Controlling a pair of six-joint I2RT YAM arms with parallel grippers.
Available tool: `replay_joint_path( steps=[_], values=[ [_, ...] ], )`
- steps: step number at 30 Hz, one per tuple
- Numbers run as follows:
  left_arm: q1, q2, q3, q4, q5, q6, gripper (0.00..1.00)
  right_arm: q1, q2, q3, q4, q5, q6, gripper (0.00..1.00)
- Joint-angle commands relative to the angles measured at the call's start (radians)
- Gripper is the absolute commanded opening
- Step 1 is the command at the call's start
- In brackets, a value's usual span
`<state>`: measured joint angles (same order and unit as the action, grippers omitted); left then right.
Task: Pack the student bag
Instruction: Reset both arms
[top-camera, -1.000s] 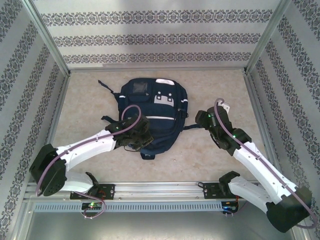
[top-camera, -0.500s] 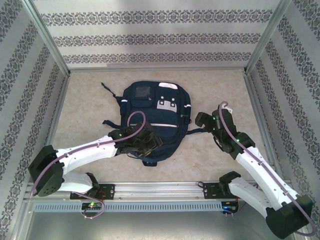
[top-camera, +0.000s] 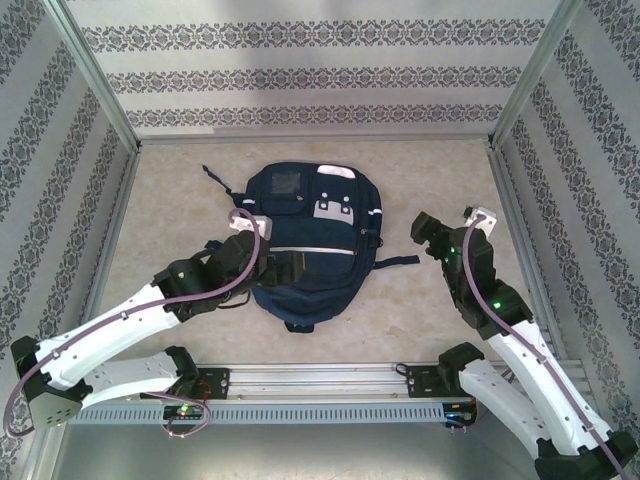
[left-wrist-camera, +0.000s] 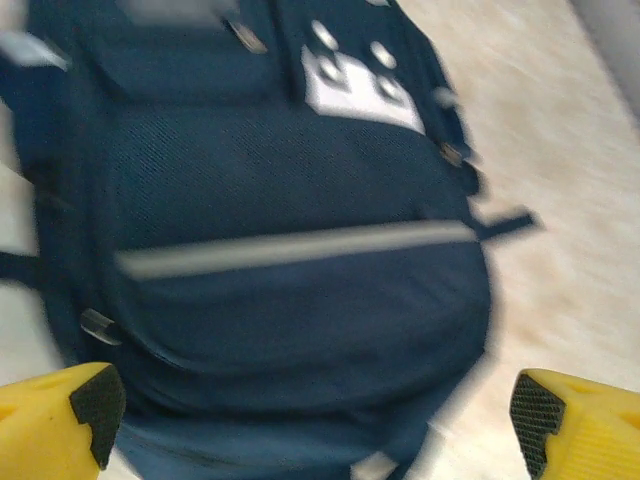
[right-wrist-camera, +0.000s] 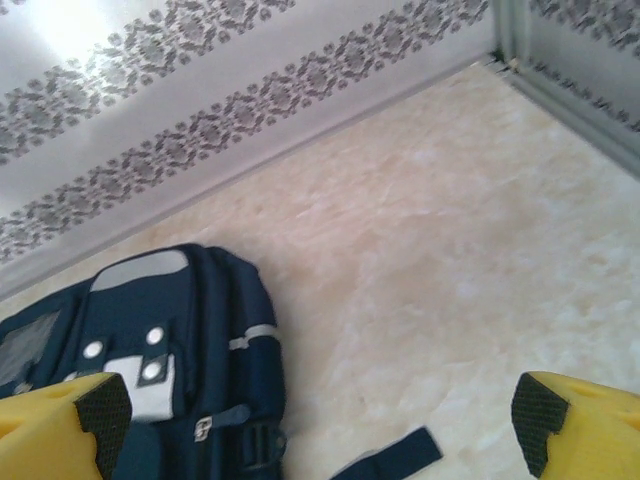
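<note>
Now | left hand (left-wrist-camera: 315, 400) spread wide above student bag (top-camera: 312, 215) | right hand (right-wrist-camera: 320, 410) spread wide beside it, strap (right-wrist-camera: 388, 458) near

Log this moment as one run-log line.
student bag: front up on table | left gripper: open, empty, over bag's lower part | right gripper: open, empty, right of bag

Left arm (top-camera: 120, 320) and right arm (top-camera: 520, 345): white shells, black joints (top-camera: 45, 375). A purple cable (top-camera: 260, 240) runs along each arm. Green lights (top-camera: 494, 303) on the right arm. Fingers (left-wrist-camera: 45, 425): yellow, with black textured pads (left-wrist-camera: 530, 410).
</note>
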<state>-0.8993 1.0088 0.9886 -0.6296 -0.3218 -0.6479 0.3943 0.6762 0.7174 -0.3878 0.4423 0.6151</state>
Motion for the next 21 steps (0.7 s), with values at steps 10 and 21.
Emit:
replay_joint_path(
  steps=[10,21],
  values=[
    [0.713,0.033,-0.438,0.792,0.153,0.525,1.0,-0.09,0.227,-0.231,0.704,-0.279,-0.646,0.98],
    [0.912,0.432,-0.551,1.319,0.325,0.62,0.99,-0.432,0.538,-0.461,1.169,-0.353,-0.51,0.98]
  ],
)
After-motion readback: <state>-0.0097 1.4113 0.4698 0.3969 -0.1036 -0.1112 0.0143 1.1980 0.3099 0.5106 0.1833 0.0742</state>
